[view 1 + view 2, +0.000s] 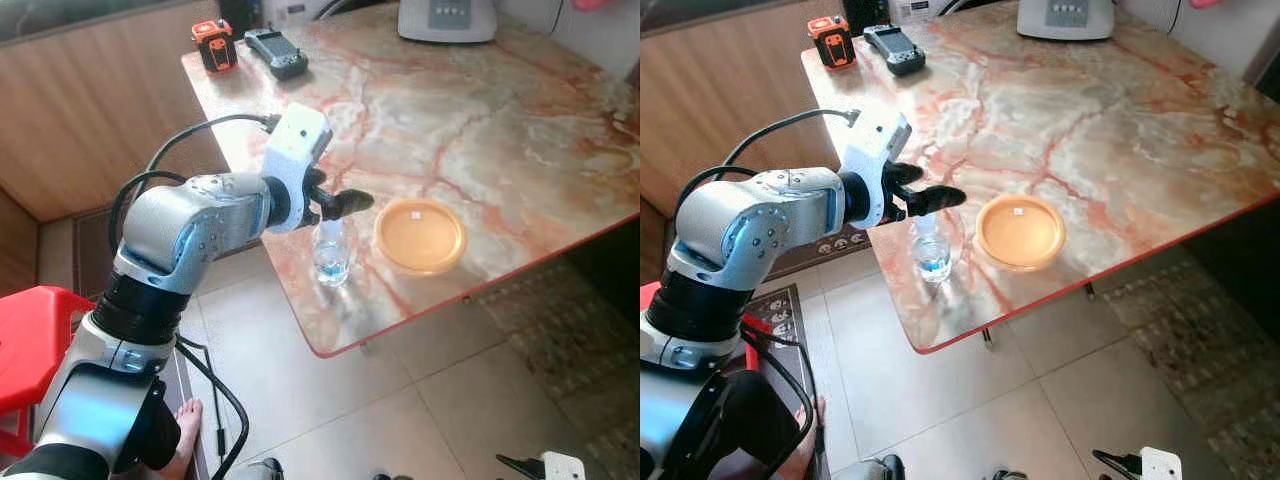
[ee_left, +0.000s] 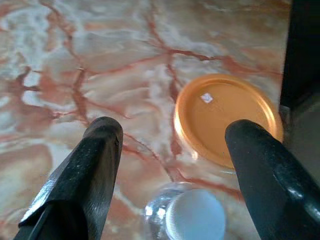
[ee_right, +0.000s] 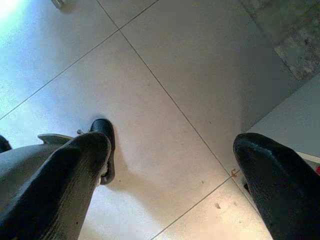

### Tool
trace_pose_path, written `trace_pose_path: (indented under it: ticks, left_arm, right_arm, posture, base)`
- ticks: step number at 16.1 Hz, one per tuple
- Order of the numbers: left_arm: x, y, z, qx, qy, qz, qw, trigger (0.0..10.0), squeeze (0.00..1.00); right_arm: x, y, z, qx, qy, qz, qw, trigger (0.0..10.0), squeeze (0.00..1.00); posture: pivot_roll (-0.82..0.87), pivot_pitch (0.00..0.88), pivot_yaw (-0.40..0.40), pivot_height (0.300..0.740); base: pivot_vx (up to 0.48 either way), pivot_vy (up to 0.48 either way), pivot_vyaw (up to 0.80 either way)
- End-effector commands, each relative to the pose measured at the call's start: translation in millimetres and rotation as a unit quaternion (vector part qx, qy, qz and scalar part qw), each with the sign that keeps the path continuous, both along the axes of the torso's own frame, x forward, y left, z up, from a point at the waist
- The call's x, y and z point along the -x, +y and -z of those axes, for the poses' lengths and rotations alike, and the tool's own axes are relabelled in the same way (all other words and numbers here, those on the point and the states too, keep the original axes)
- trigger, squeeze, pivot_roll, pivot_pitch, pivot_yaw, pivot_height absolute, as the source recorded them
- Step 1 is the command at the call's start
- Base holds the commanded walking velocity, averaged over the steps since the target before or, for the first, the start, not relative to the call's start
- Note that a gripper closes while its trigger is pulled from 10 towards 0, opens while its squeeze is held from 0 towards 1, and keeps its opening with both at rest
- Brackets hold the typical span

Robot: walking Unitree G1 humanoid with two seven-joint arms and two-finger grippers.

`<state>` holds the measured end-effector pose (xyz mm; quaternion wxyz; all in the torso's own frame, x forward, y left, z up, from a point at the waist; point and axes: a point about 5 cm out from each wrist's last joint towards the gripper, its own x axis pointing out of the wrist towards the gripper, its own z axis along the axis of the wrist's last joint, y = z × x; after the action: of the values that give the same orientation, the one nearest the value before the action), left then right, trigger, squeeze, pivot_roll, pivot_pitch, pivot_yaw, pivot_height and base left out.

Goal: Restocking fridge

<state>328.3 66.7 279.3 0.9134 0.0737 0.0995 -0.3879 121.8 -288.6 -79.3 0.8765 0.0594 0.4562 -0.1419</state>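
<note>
A small clear water bottle (image 1: 332,255) with a white cap (image 2: 195,216) stands upright near the front edge of the marble table (image 1: 480,110). My left gripper (image 1: 345,203) hovers just above the bottle, its black fingers (image 2: 95,165) open and spread wider than the cap, touching nothing. An orange round lid or shallow container (image 1: 420,235) lies on the table just right of the bottle. My right gripper (image 3: 170,170) hangs low at my side, open, over the tiled floor (image 3: 165,65).
A red stool (image 1: 30,340) stands at my left. An orange-black device (image 1: 214,44) and a dark handheld device (image 1: 277,52) lie at the table's far left corner, a white appliance (image 1: 447,18) at the back. A patterned rug (image 1: 570,340) lies under the table's right side.
</note>
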Motion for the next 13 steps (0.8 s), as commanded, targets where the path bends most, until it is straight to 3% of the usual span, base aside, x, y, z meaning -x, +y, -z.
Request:
trace_pose_path:
  ticks: [1, 7, 13]
  left_arm:
    - [1.3, 1.4, 0, -0.017, 0.005, 0.012, 1.0, 10.0, 0.0]
    - [14.7, -1.4, 1, -0.101, -0.035, 0.07, 0.992, 10.0, 0.0]
    - [16.9, -4.6, 1, -0.107, -0.04, 0.083, 0.99, 10.0, 0.0]
  right_arm:
    - [8.7, 1.2, 3, -0.004, 0.009, 0.01, 1.0, 10.0, 0.0]
    - [8.8, 2.5, 4, -0.006, 0.008, 0.012, 1.0, 10.0, 0.0]
    - [8.5, 2.7, 4, -0.006, 0.008, 0.013, 1.0, 10.0, 0.0]
  posture:
    - [0.11, 0.211, 0.036, 0.74]
    - [0.12, 0.218, 0.046, 0.74]
    - [0.12, 0.219, 0.045, 0.74]
  base:
    - [0.0, 0.0, 0.0]
    - [0.0, 0.0, 0.0]
    - [0.0, 0.0, 0.0]
